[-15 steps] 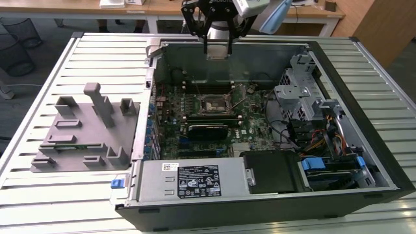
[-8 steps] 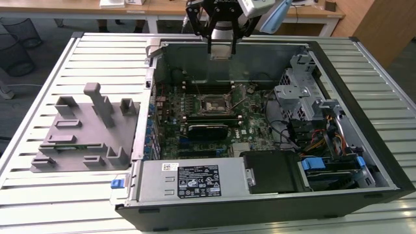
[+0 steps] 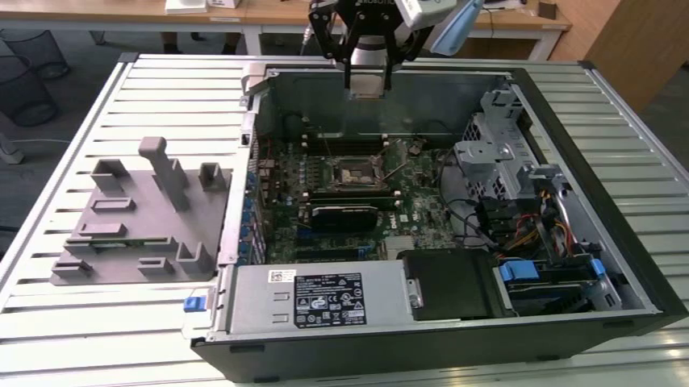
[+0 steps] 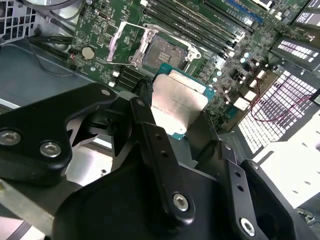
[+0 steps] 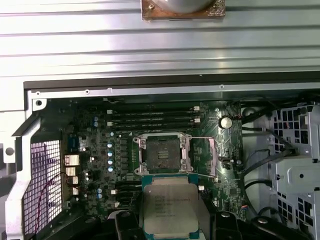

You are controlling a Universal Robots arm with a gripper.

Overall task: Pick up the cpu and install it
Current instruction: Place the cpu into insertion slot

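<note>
My gripper (image 3: 366,89) hangs above the back wall of the open computer case and is shut on the cpu (image 3: 366,93). In both wrist views the cpu (image 4: 178,101) (image 5: 169,206) shows as a flat square chip with a silvery top and a teal rim, held by its edges between the black fingers (image 4: 142,117). Below it lies the motherboard socket (image 3: 356,172) (image 4: 161,49) (image 5: 162,151), a square with a metal frame, its load plate swung open to one side. The chip is in the air, apart from the socket.
The case (image 3: 635,266) lies open on a slatted white table. A grey power supply (image 3: 312,297) fills its near corner, with drive cages and cables (image 3: 517,218) on the exterior view's right. A grey fixture block (image 3: 140,218) stands on the exterior view's left.
</note>
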